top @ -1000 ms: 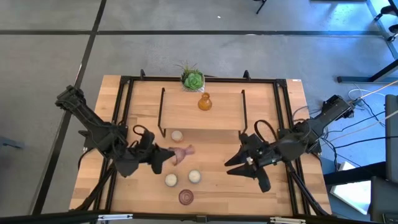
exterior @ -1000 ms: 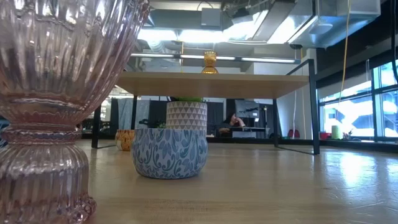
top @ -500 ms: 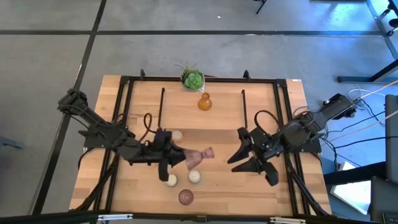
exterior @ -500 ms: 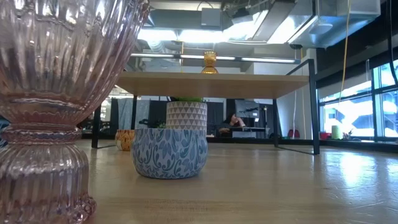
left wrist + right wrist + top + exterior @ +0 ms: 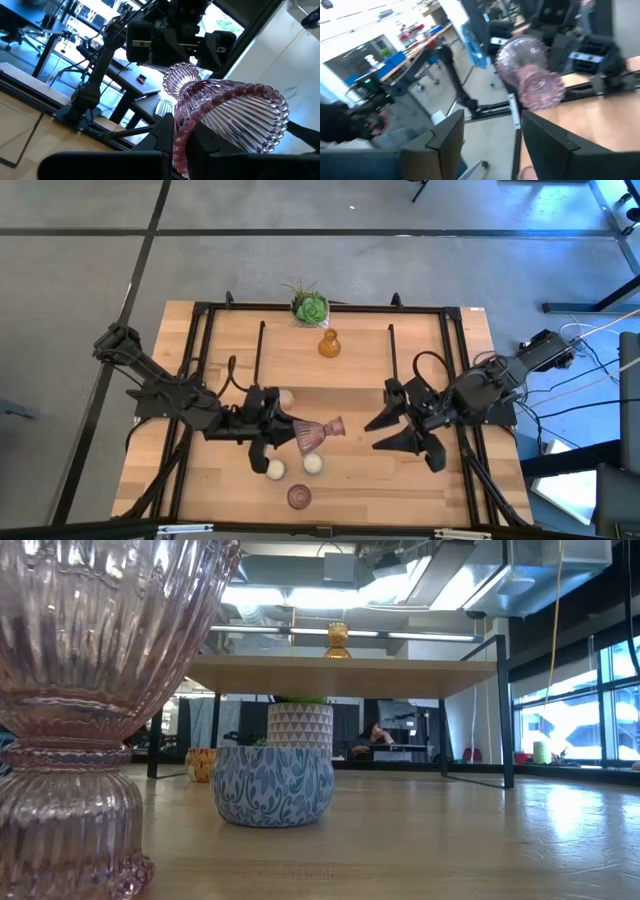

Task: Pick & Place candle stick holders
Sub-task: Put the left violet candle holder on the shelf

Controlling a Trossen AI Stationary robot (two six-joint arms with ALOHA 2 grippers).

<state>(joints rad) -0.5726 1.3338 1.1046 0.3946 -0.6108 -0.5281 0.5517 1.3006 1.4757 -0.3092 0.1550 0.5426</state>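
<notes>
Left gripper (image 5: 283,429), clamped on a pinkish-purple ribbed glass candle stick holder (image 5: 318,433) above the wooden table's (image 5: 440,350) centre; long axis horizontal, narrow end toward 3 o'clock. Right gripper (image 5: 392,430), fingers spread wide, faces it from 3 o'clock.

We are in an open-plan office or lab: exposed ceiling ducts (image 5: 440,565), tall windows (image 5: 610,705), a person at a distant desk (image 5: 378,735), polished concrete floor (image 5: 300,230).
</notes>
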